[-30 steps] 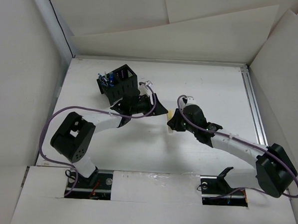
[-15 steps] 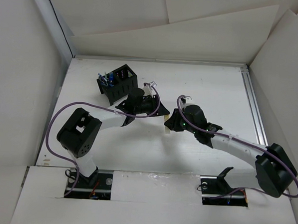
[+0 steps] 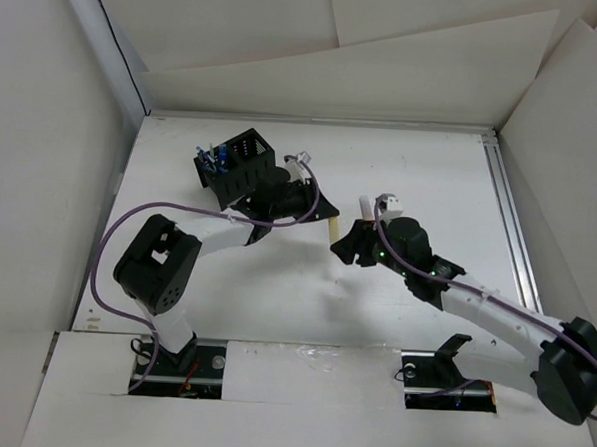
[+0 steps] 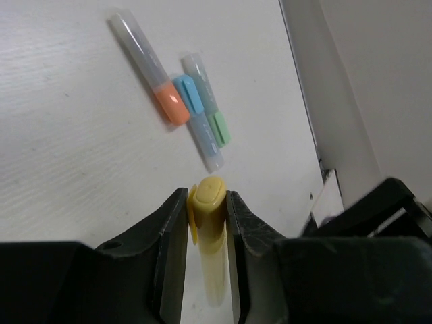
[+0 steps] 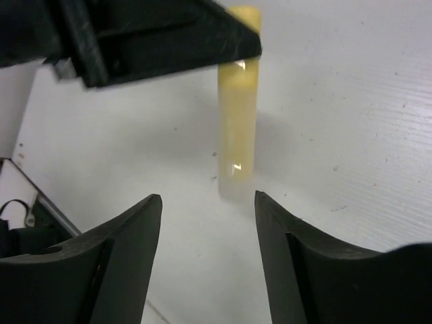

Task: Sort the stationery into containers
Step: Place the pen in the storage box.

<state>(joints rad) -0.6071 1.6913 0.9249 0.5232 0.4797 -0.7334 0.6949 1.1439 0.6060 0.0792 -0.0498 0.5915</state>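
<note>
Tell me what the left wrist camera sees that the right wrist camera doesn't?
Only the left wrist view shows three more markers lying close together on the table: the orange highlighter, the light blue highlighter and the green highlighter. The right wrist view shows the right gripper, open with nothing between its fingers. Both views show the yellow highlighter clamped in the left gripper. The right wrist view shows more of its long barrel.

white table [image 4: 61,148] | orange highlighter [image 4: 150,69], light blue highlighter [image 4: 196,115], green highlighter [image 4: 214,120] flat, clustered ahead of left gripper [image 4: 206,200] | organizer [image 3: 239,165] behind it
</note>
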